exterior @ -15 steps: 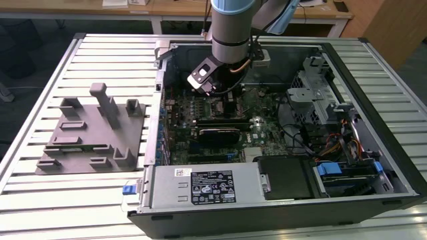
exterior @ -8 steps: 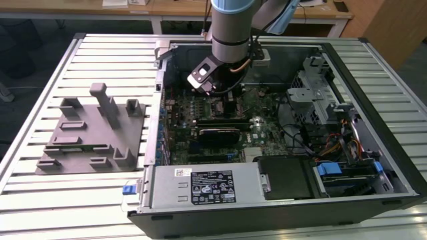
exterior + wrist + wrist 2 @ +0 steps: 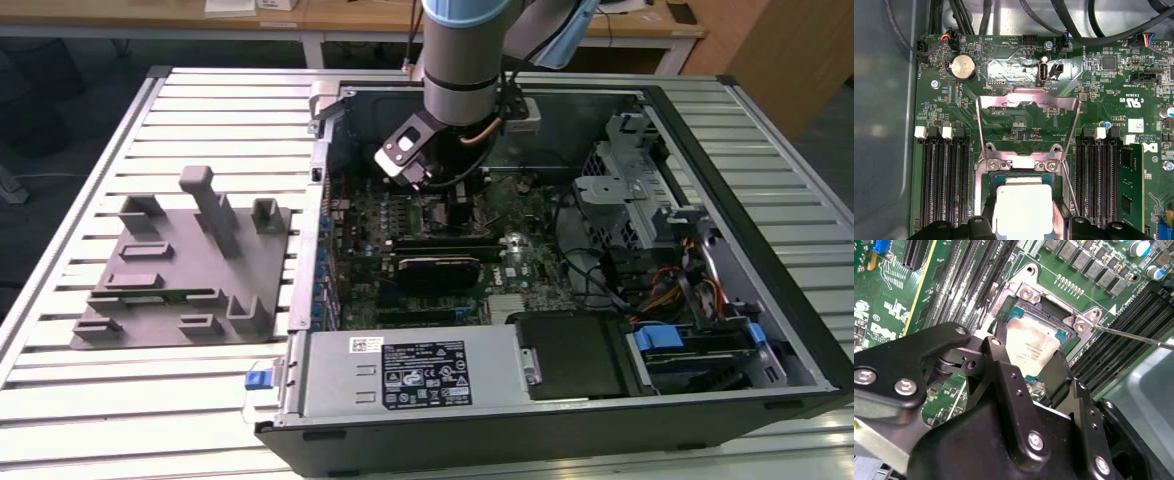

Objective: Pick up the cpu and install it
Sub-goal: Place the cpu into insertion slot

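Observation:
The cpu (image 3: 1031, 342) (image 3: 1023, 200), a silvery square with a thin teal edge, sits level in or just above the open motherboard socket (image 3: 1026, 292) (image 3: 1019, 164). In both wrist views my gripper (image 3: 1029, 359) (image 3: 1024, 216) is straight over it, with a black finger beside each of two opposite sides, not yet shut on the chip. Whether the chip rests fully in the socket I cannot tell. In the exterior view the gripper (image 3: 427, 185) reaches down into the open computer case (image 3: 747, 150) over the board's far middle part.
The socket's metal load plate (image 3: 1026, 107) stands flipped open and its thin lever (image 3: 1134, 335) sticks out sideways. Memory slots (image 3: 944, 185) flank the socket, with one stick (image 3: 1129, 185) fitted. A grey parts fixture (image 3: 187, 270) lies at the exterior view's left. Power supply (image 3: 400, 370) and drive cage (image 3: 641, 170) crowd the case.

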You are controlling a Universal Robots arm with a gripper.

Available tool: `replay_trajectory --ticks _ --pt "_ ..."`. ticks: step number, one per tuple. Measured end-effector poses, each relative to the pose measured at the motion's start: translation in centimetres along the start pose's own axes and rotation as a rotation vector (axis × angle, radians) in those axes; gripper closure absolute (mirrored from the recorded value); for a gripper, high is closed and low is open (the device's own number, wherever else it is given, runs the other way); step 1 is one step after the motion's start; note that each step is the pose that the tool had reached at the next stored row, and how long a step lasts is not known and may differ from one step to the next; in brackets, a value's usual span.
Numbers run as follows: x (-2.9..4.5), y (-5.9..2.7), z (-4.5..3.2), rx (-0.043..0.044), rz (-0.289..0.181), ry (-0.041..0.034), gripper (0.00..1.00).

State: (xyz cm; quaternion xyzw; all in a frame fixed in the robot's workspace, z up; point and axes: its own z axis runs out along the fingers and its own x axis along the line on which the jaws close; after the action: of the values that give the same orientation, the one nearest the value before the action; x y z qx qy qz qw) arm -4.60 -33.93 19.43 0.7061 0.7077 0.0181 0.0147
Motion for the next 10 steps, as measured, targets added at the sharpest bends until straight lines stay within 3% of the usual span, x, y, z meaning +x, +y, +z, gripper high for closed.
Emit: replay_trajectory --ticks 10 --pt "0.01 0.01 -0.13 -0.0003 0.012 0.0003 0.47"
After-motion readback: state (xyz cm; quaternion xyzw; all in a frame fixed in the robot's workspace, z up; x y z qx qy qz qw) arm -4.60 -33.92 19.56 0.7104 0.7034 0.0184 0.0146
